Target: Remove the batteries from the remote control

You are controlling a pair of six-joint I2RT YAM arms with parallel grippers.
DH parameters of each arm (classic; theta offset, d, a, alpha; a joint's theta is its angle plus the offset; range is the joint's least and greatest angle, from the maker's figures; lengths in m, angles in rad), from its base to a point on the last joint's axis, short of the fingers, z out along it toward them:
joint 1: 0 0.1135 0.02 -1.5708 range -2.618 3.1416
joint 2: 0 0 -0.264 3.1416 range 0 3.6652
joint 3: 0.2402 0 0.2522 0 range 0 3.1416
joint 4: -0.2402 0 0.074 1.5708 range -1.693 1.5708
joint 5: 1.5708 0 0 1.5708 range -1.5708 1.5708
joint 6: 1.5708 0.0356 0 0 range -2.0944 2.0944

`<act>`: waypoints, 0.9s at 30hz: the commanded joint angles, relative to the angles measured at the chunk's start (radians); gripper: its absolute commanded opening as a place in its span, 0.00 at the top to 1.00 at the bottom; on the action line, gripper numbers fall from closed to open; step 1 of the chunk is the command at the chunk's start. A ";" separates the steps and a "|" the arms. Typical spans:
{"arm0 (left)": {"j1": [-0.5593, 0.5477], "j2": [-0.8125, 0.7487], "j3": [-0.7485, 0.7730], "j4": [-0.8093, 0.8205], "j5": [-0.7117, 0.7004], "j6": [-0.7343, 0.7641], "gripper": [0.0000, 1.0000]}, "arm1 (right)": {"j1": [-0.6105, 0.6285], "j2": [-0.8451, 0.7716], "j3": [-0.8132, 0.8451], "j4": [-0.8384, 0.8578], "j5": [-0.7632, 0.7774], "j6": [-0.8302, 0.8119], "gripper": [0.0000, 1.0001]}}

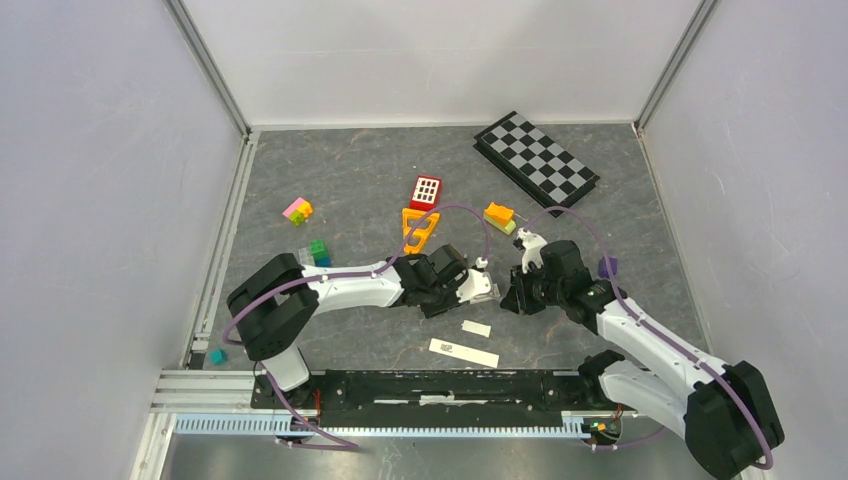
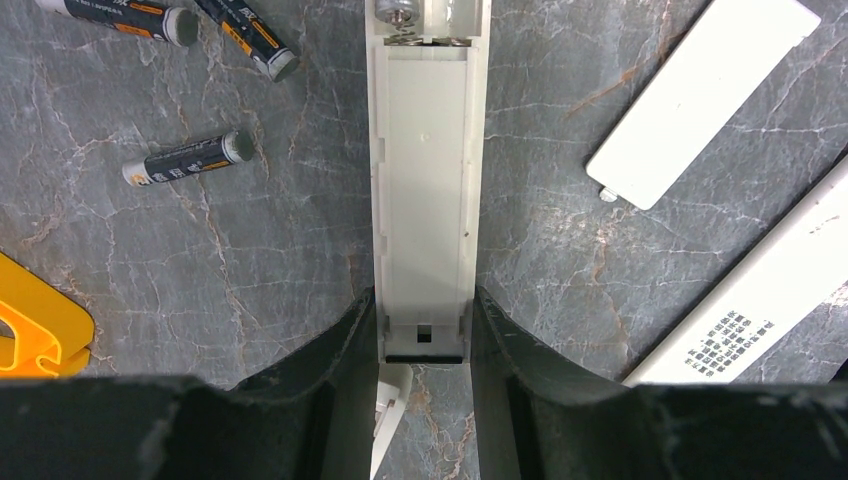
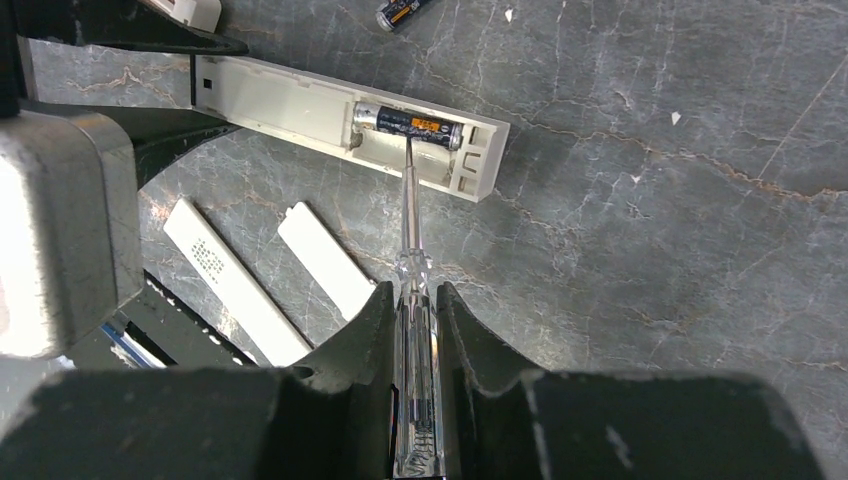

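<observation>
My left gripper (image 2: pixel 422 330) is shut on the near end of a white remote (image 2: pixel 425 180) that lies back up with its battery bay open. In the right wrist view one dark battery (image 3: pixel 408 125) still sits in the far end of the remote (image 3: pixel 290 100). My right gripper (image 3: pixel 413 300) is shut on a clear-handled thin grey tool (image 3: pixel 410 220), and the tool's tip touches that battery. Three loose batteries (image 2: pixel 188 158) (image 2: pixel 120 15) (image 2: pixel 250 35) lie on the table behind the remote. From above, the two grippers (image 1: pixel 465 285) (image 1: pixel 515 295) meet mid-table.
A white battery cover (image 2: pixel 700 95) and a second white remote (image 2: pixel 760 300) lie in front of the grippers, near the front rail (image 1: pixel 430 385). An orange toy (image 1: pixel 418 228), a red block (image 1: pixel 425 190), coloured bricks (image 1: pixel 298 210) and a checkerboard (image 1: pixel 535 160) lie farther back.
</observation>
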 commanded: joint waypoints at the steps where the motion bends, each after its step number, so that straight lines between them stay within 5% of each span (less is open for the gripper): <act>1: -0.009 -0.009 0.012 -0.035 0.005 0.015 0.98 | 0.000 0.015 0.022 -0.001 -0.057 -0.028 0.89; 11: -0.007 -0.025 0.006 -0.035 -0.003 0.018 0.98 | 0.000 -0.053 -0.003 -0.012 0.180 0.034 0.92; 16: -0.008 -0.020 0.009 -0.035 0.002 0.016 0.98 | 0.000 -0.039 0.016 -0.010 0.136 0.021 0.92; 21: -0.008 -0.021 0.009 -0.034 0.001 0.014 0.98 | 0.003 0.023 0.021 -0.010 -0.110 -0.057 0.92; 27: -0.008 -0.021 0.012 -0.035 0.002 0.015 0.98 | 0.005 0.008 0.020 -0.009 -0.044 -0.049 0.92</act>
